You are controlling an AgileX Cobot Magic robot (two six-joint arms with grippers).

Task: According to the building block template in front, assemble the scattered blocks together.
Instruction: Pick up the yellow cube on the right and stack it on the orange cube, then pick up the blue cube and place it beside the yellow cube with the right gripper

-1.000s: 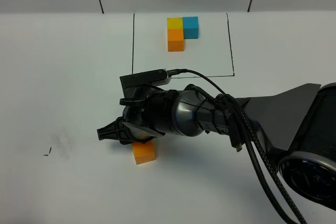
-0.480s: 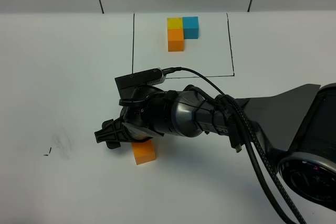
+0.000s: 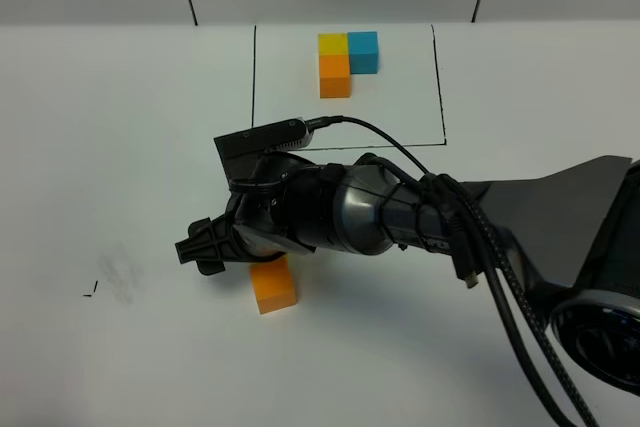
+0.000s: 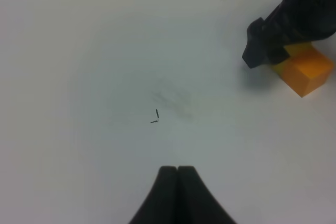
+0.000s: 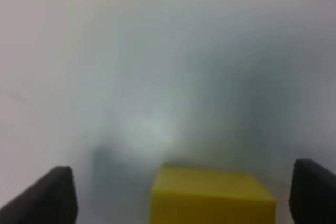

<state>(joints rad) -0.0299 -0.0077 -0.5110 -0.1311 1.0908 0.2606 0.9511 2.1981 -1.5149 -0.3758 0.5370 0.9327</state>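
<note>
The building block template point(image 3: 345, 59) is an L of yellow, blue and orange cubes inside a thin black outline at the far middle of the table. The scattered orange block point(image 3: 272, 285) lies near the front left; it also shows in the left wrist view point(image 4: 307, 69). My right gripper point(image 3: 203, 252) reaches across to the left, just beside that orange block. In the right wrist view it point(image 5: 184, 182) is open, with the scattered yellow block point(image 5: 212, 198) between its fingers, not touching them. The sky blue block is hidden. My left gripper point(image 4: 177, 170) is shut and empty above bare table.
The right arm's dark body and cables point(image 3: 450, 237) lie across the middle and right of the white table point(image 3: 120, 147). A small black mark point(image 3: 90, 291) and a faint smudge sit at the left. The outline's near edge point(image 3: 350, 144) runs just behind the arm.
My right gripper has shifted a little to the left and its wrist has risen slightly. The orange block has not moved.
</note>
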